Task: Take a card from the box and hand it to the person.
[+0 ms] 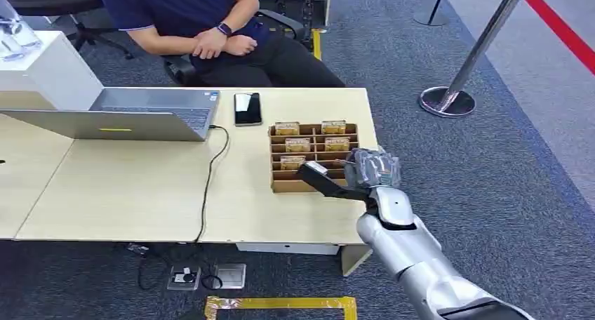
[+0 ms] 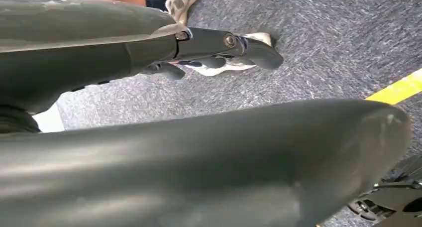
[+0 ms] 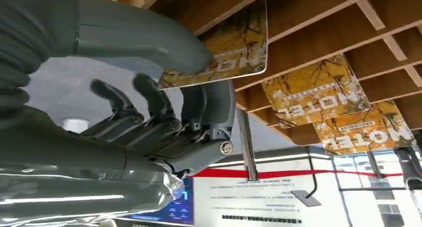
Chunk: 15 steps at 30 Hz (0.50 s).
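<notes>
Our right hand (image 1: pixel 370 171) sits at the near right side of the cardboard box (image 1: pixel 314 157) on the wooden worktop (image 1: pixel 140 187), dark thumb reaching into the box's front row. In the right wrist view the thumb and fingers (image 3: pixel 149 95) pinch the edge of one yellow hotel card (image 3: pixel 226 48); that card stands in its slot, at the corner nearest us. More hotel cards (image 3: pixel 318 90) stand in the slots next to it; from the head view we see them as small yellow cards across the box's rows.

Our left hand (image 2: pixel 219 50) hangs over grey carpet, fingers curled in, nothing in them as far as we can see.

A person (image 1: pixel 210 25) sits in a chair at the worktop's far side, hands folded in lap. An open laptop (image 1: pixel 119 113) sits left of the box, a black phone (image 1: pixel 248 109) between them, a cable (image 1: pixel 210 172) running off the near edge.
</notes>
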Tool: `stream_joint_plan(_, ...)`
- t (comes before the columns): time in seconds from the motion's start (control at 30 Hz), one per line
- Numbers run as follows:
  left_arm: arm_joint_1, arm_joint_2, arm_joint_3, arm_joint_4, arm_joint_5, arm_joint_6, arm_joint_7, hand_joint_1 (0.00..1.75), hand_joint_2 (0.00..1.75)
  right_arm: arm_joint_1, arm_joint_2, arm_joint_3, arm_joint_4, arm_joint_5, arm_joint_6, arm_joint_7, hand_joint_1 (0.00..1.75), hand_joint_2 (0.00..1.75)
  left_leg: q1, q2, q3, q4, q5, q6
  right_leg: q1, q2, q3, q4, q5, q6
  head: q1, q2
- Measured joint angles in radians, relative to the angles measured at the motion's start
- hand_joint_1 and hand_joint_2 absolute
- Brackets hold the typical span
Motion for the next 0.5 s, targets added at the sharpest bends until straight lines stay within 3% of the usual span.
stream_joint_plan(0.5, -0.004, 0.000, -0.003, 0.000, -0.002, 0.000, 0.002, 0.00, 0.00, -0.027, 0.005, 0.004, 0.024, -0.004, -0.001, 0.004, 1.75, 1.75, 0.000, 0.000, 0.000, 0.000, 0.000, 0.000, 0.000, 0.000, 0.000, 0.000, 0.000, 0.000, 0.000, 0.000)
